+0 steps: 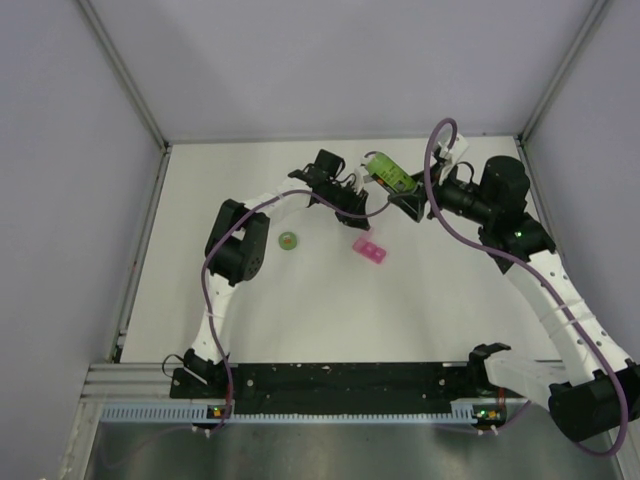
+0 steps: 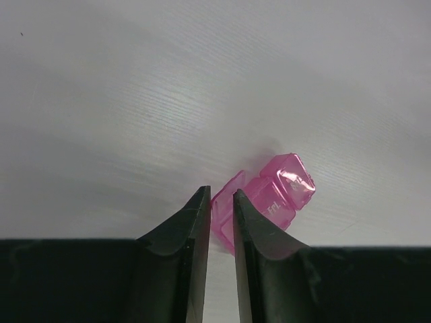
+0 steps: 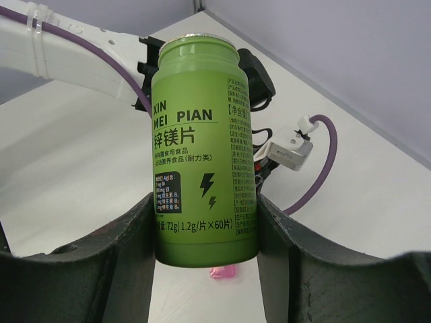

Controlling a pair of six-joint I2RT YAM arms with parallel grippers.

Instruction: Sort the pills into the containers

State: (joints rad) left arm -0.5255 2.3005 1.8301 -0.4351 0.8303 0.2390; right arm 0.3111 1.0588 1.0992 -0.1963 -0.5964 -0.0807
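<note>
The pink pill box (image 1: pixel 370 249) lies on the white table, one lid flipped up. In the left wrist view the pill box (image 2: pixel 273 195) sits just beyond my fingertips, below them. My left gripper (image 1: pixel 352 205) (image 2: pixel 222 192) hovers over the box's near end, jaws almost together with only a thin gap and nothing between them. My right gripper (image 1: pixel 407 196) (image 3: pixel 205 198) is shut on a green bottle (image 1: pixel 390 174) (image 3: pixel 202 141) and holds it tilted in the air, just right of the left gripper. The bottle's cap is off. No pills show. A bit of the pink box (image 3: pixel 223 272) shows under the bottle.
A small round green cap (image 1: pixel 288 240) lies on the table left of the pill box. The two arms' wrists are close together at the back middle. Grey walls close in the table on the left, back and right.
</note>
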